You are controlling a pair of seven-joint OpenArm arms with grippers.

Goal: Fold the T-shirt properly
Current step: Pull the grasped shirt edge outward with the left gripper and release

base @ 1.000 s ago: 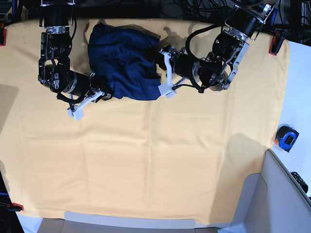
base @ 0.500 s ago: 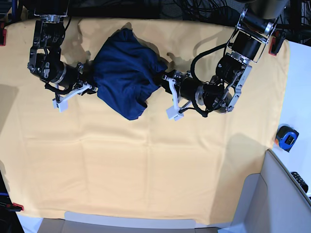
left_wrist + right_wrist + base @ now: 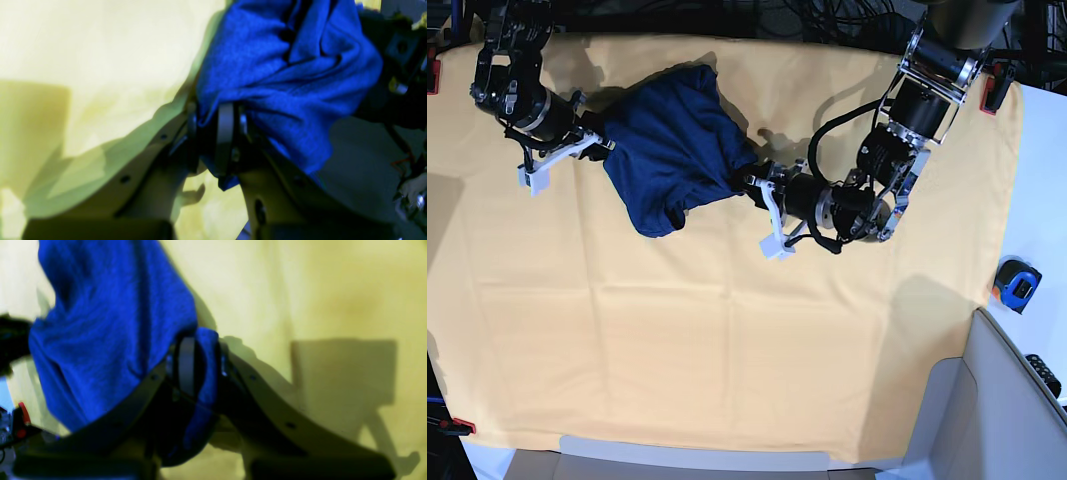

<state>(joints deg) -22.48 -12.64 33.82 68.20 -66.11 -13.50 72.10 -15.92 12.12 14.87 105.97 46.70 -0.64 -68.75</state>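
The T-shirt [image 3: 672, 150] is a bunched dark navy bundle hanging between my two grippers above the yellow-orange table cloth [image 3: 727, 340]. My left gripper [image 3: 752, 186] is at the bundle's right edge in the base view. In the left wrist view it [image 3: 213, 133] is shut on a fold of the blue fabric [image 3: 283, 66]. My right gripper [image 3: 592, 140] holds the bundle's left edge. In the right wrist view it [image 3: 200, 363] is shut with blue fabric [image 3: 110, 323] wrapped between its fingers. Sleeves and collar are hidden in the folds.
A blue and orange tape measure [image 3: 1017, 283] lies on the white surface right of the cloth. A grey bin or seat [image 3: 997, 410] fills the lower right corner. Red clamps [image 3: 995, 85] pin the cloth's corners. Cables run along the back edge.
Both arms have turned the shirt in the base view. The right gripper rose toward the back left corner, and the left gripper moved toward the table's middle.
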